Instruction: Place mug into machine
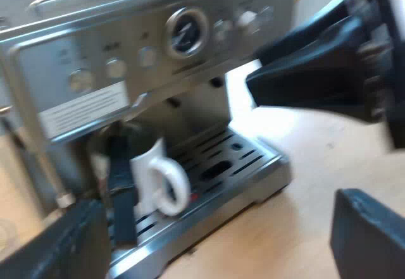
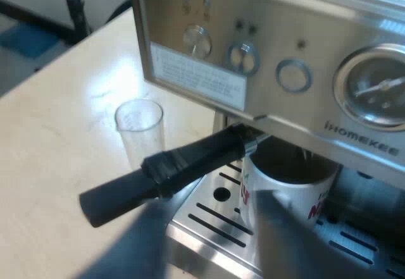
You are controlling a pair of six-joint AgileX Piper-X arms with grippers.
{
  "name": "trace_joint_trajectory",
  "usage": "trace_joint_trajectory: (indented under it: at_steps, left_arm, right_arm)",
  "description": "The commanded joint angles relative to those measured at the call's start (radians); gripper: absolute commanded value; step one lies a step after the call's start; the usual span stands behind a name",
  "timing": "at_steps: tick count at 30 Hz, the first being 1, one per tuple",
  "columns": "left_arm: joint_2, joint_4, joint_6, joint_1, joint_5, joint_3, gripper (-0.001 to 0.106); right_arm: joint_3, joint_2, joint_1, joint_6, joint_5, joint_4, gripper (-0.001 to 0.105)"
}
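mug upright on drip tray, under the machine front (holder handle just beside it). my right gripper close in front of it, fingers spread, not clamping. left gripper farther off, fingers spread, empty.

Table with machine, measuring glass

Even daylight, soft shadows, a few hot spots.
The table flares white just beside the machine; the steel panel carries a pale sheen (strongest around the dial). The recess above the mug lies in shade. Near the glass the table gleams softly.
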Motion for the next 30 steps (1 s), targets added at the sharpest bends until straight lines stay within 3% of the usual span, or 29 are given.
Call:
trace_joint_trajectory:
  at_steps: [1, 9, 12, 14, 18, 21, 25, 30]
  left_arm:
    - [0.002, 0.016, 0.034, -0.005, -0.026, -0.038, 0.084]
    - [0.001, 0.000, 0.030, -0.005, -0.022, -0.070, 0.085]
    - [0.005, -0.015, 0.025, -0.001, -0.022, -0.069, 0.085]
    - [0.029, -0.015, -0.015, 0.007, -0.022, -0.076, 0.085]
    - [0.091, -0.018, -0.032, 0.040, -0.022, -0.104, 0.085]
    - [0.153, -0.027, -0.030, 0.092, -0.015, -0.149, 0.085]
    - [0.232, -0.044, -0.022, 0.202, 0.057, -0.211, 0.085]
    - [0.261, -0.061, -0.022, 0.297, 0.060, -0.239, 0.085]
  right_arm:
    - [-0.009, -0.036, 0.001, -0.007, 0.011, 0.024, 0.063]
    - [-0.009, -0.079, -0.014, -0.071, 0.002, 0.032, 0.066]
    - [-0.009, -0.094, -0.080, -0.055, -0.096, 0.039, 0.066]
    - [-0.009, -0.107, -0.165, -0.010, -0.188, 0.047, 0.066]
    - [-0.021, -0.127, -0.300, 0.016, -0.266, 0.068, 0.066]
    - [-0.037, -0.143, -0.409, 0.015, -0.273, 0.113, 0.066]
    - [-0.038, -0.177, -0.556, 0.013, -0.341, 0.178, 0.066]
    - [-0.038, -0.222, -0.706, 0.010, -0.355, 0.257, 0.066]
